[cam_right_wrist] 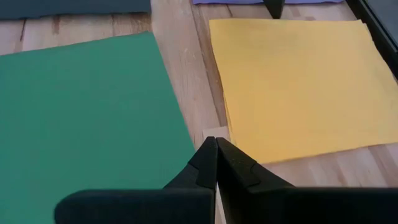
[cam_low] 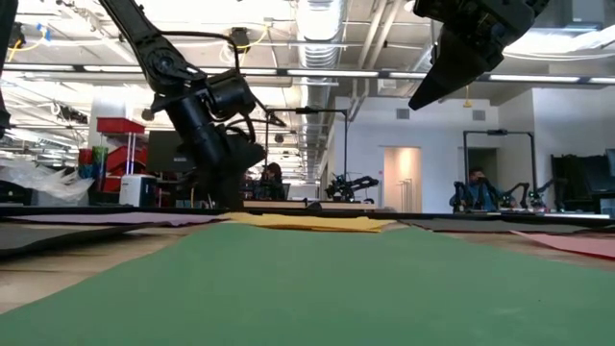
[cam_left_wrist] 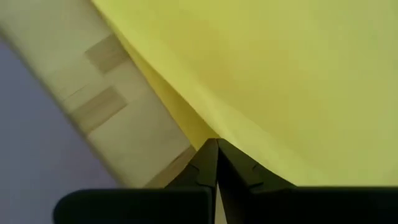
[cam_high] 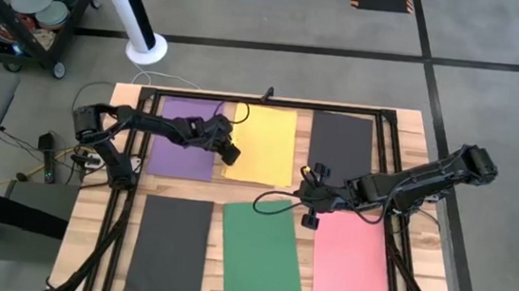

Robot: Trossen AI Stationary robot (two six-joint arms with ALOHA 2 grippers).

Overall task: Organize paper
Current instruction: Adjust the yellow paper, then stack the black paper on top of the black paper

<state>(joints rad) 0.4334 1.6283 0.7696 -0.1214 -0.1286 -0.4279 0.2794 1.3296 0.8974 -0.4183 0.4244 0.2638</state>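
High view, left gripper point(cam_high: 231, 153) closed at yellow paper point(cam_high: 267, 144)

Matt paper point(cam_high: 266, 144) on pale wood table point(cam_high: 219, 210)

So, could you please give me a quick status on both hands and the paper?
Left hand shut, at yellow paper's edge. Right hand shut, raised between green sheet and pink sheet. Nothing held, nothing blocking.
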